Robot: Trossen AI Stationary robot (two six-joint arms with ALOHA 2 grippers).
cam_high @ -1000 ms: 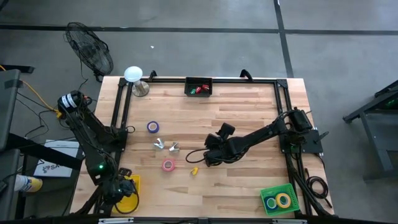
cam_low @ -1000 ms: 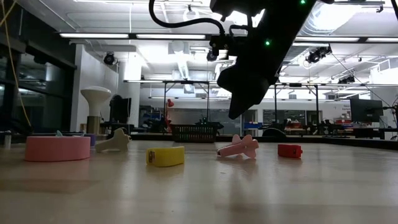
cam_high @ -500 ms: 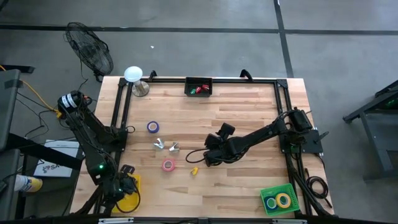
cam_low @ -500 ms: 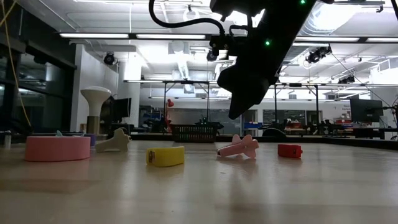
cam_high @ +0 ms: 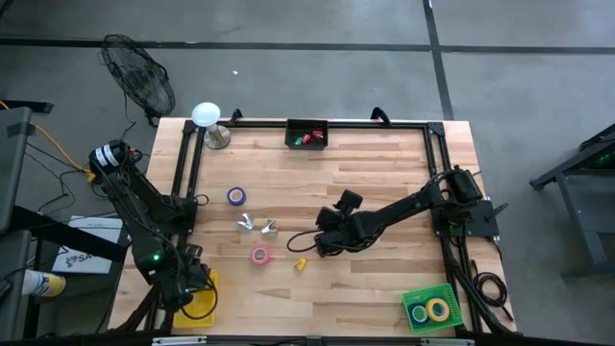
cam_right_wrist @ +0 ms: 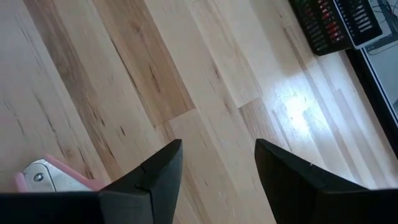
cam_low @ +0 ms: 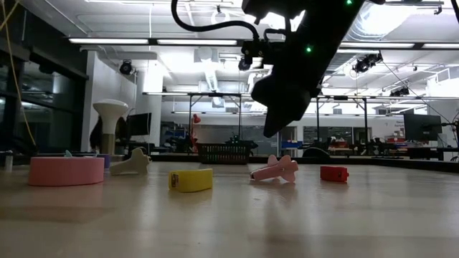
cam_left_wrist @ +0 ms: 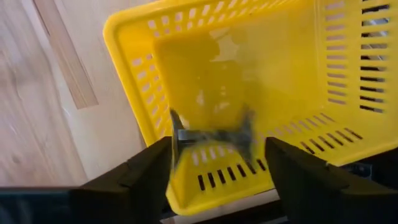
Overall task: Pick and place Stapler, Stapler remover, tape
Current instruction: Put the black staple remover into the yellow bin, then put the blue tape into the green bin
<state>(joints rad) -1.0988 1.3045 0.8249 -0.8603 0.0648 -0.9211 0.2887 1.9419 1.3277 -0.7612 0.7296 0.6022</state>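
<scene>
The left gripper (cam_high: 192,279) was seen at seven o'clock on the table, fingers spread, above the yellow basket (cam_high: 204,306); a small blurred metal piece (cam_left_wrist: 211,138) lay between them, unclear whether gripped. The purplish-blue tape (cam_high: 236,196) sat at ten o'clock, the pink tape (cam_high: 259,255) toward seven. The right gripper (cam_high: 322,242) was held near centre, fingers apart and empty, just beside a pink stapler remover (cam_right_wrist: 53,177). A green basket (cam_high: 430,308) of tape rolls stood at five o'clock

The left gripper (cam_high: 188,281) has crept slightly back over the yellow basket (cam_high: 204,306); apparently a blurred piece drops inside.
</scene>
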